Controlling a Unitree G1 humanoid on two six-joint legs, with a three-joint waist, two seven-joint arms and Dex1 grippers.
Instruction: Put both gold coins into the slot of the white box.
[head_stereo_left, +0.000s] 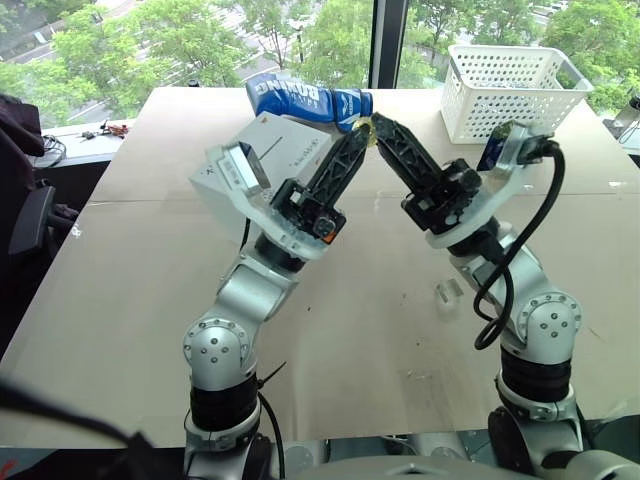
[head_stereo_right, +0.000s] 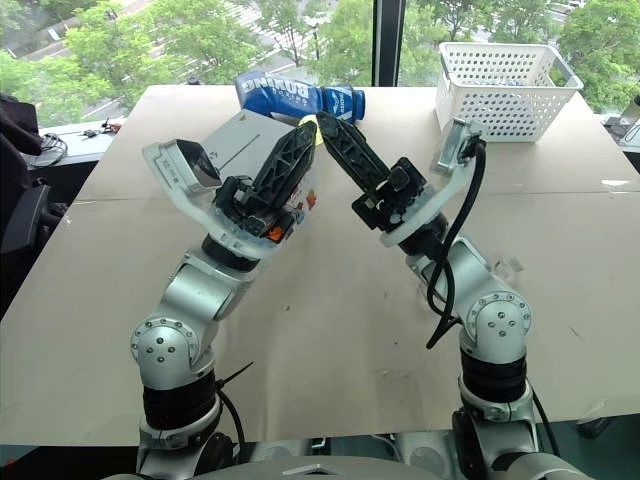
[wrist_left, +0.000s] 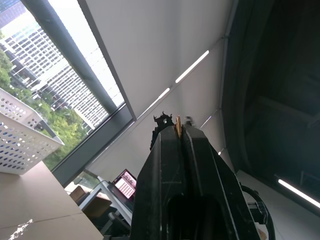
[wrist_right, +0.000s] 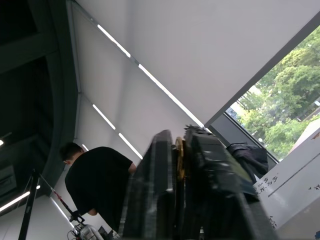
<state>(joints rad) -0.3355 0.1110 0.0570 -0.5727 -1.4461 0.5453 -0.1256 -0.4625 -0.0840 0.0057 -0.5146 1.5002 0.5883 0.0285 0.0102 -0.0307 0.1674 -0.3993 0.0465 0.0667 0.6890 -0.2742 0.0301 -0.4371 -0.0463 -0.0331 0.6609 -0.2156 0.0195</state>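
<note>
Head view: both arms raised over the brown bench (head_stereo_left: 120, 300), black fingertips meeting at one shiny gold coin (head_stereo_left: 366, 133); white box (head_stereo_left: 262, 160) of cardboard behind the left arm.
Left wrist view: left fingers (wrist_left: 192, 150) clamped together on the coin's (wrist_left: 178, 126) thin edge.
Right wrist view: right fingers (wrist_right: 159, 170) slightly apart, gold disc (wrist_right: 179, 157) between them.
</note>
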